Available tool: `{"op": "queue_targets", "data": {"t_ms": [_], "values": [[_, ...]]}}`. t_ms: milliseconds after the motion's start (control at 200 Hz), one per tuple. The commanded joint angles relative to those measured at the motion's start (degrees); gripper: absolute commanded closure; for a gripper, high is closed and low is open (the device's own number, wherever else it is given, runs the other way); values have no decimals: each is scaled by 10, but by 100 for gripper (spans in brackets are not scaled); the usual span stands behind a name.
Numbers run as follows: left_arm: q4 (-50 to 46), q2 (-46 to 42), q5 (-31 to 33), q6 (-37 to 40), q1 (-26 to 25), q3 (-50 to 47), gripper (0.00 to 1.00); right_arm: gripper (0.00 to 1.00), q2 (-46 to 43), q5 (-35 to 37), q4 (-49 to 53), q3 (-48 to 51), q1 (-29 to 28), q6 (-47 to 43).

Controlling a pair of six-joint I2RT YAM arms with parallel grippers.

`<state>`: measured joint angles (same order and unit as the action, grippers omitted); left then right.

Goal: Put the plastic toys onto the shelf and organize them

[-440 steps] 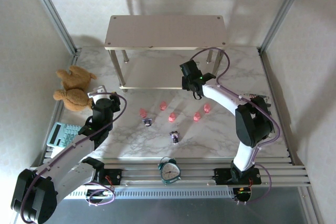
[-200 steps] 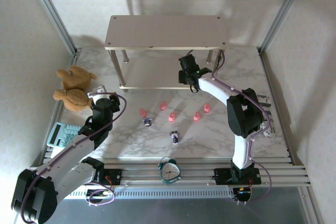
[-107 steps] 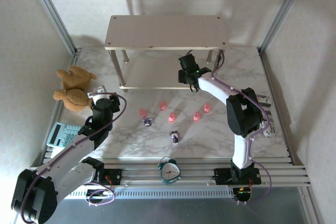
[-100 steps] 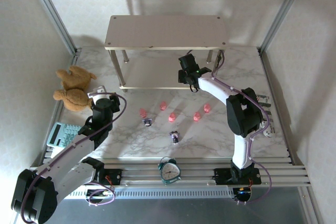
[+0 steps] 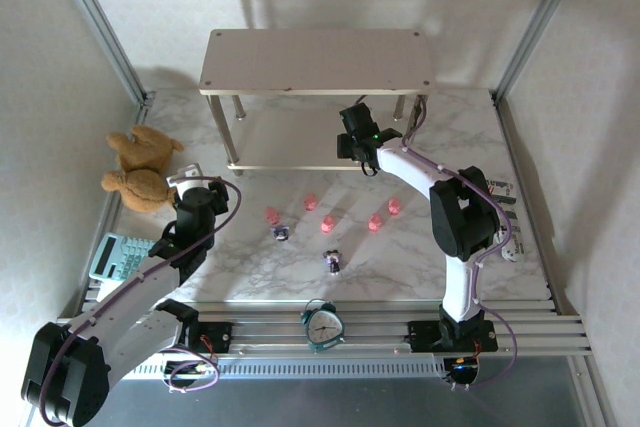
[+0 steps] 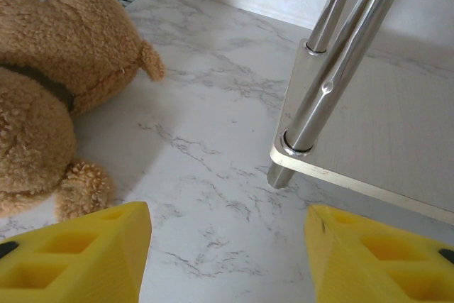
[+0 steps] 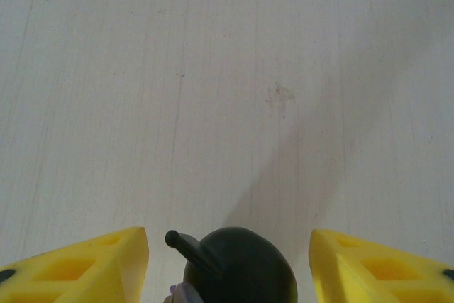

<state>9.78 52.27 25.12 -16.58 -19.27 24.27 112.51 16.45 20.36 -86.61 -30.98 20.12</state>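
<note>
The dark purple plastic figurine [image 7: 237,267] stands on the lower board [image 5: 290,142] of the two-tier shelf [image 5: 315,59] of pale beige boards and silver metal legs. It sits between the yellow fingers of your right gripper [image 7: 228,240]. Those fingers are apart, with a bare strip of board on each side of the toy, so nothing clamps it.

Over the last couple of seconds your right arm has reached further in under the top board and folded its elbow closer. In the last second it has hardly moved (to me that reads as a release just made, not a carry). That would put one toy of eight on the shelf.

The other seven lie where they were on the white marble table [image 5: 400,267] in front of the shelf: five pink pig-like figurines [image 5: 327,223] and two more dark purple ones [image 5: 332,261].

Your left gripper [image 6: 227,221] has not shifted either. Its fingers are spread wide over bare marble, holding nothing, near the shelf's front left leg [image 6: 323,86] and the brown plush teddy bear [image 6: 42,97].

You'd do well to back the right arm straight out, lest a finger tip the toy.
</note>
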Motion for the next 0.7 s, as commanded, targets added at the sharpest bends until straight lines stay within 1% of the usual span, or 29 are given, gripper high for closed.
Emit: {"op": "queue_targets", "data": {"t_ms": [0, 165, 260, 430, 561, 691], "values": [[-11, -6, 7, 2, 6, 15, 41, 36, 8, 8, 3, -9, 7, 0], [-13, -8, 8, 2, 6, 14, 41, 25, 0, 8, 5, -2, 7, 2], [-12, -9, 10, 2, 6, 13, 40, 21, -16, 6, -2, 16, 7, 4], [-12, -9, 9, 3, 6, 15, 40, 17, -56, -12, -13, 51, 7, 6], [-13, -10, 9, 3, 6, 17, 40, 16, -90, -25, -9, 78, 7, 5], [-13, -13, 8, 3, 6, 17, 40, 16, -123, -23, -3, 105, 7, 7]]}}
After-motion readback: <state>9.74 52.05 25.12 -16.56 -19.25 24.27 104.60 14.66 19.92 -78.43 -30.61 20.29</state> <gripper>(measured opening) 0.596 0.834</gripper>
